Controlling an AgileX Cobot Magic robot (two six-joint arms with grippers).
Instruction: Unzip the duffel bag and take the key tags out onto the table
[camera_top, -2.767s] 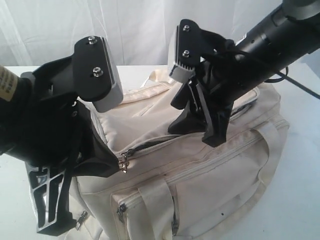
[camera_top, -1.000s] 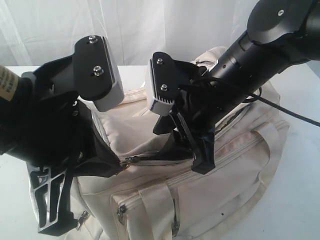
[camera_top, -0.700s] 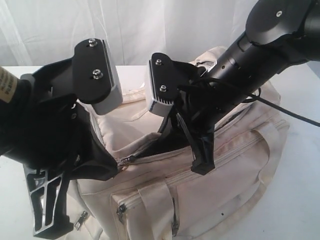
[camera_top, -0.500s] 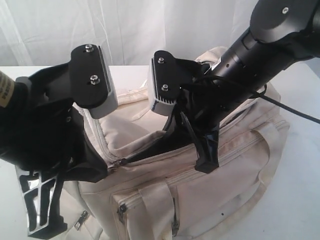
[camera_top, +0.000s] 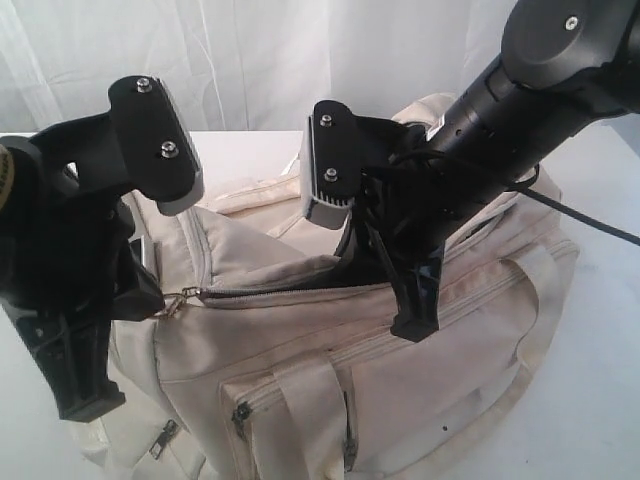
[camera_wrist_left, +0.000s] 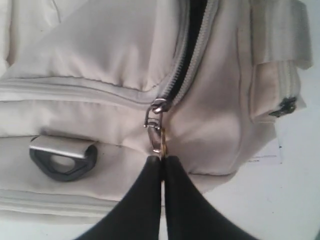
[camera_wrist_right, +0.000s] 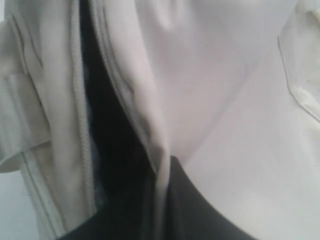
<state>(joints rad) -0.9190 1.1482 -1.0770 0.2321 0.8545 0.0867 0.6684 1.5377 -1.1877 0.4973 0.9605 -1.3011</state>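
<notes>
White curtain (camera_top: 250, 60) hangs behind a white table (camera_top: 600, 400). The cream duffel bag (camera_top: 530, 300) sits on that table, filling the exterior view from about eight o'clock across the middle to about four o'clock.

Its top zipper (camera_top: 270, 292) is partly undone, showing as a dark slit that runs from the bag's nine o'clock end toward the centre. The metal zipper pull (camera_wrist_left: 156, 131) is at the nine o'clock end of the slit and is drawn taut toward the left gripper (camera_wrist_left: 161, 161). That gripper's black jaws are clenched on the tip of the pull. Near the pull, a dark D-ring (camera_wrist_left: 62, 160) lies flat against the bag's end panel.

At the bag's centre, on the twelve o'clock side of the slit, the right gripper (camera_wrist_right: 161, 167) reaches down to the edge of the opening. Its jaws are pinched on a raised fold of the bag's cloth. Dark lining (camera_wrist_right: 110, 125) shows in the gap just beside that fold.

On the bag's six o'clock face, a strap handle (camera_top: 310, 400) crosses a zipped front pocket (camera_top: 430, 390). A black cable (camera_top: 590, 225) trails from the right arm toward three o'clock.
</notes>
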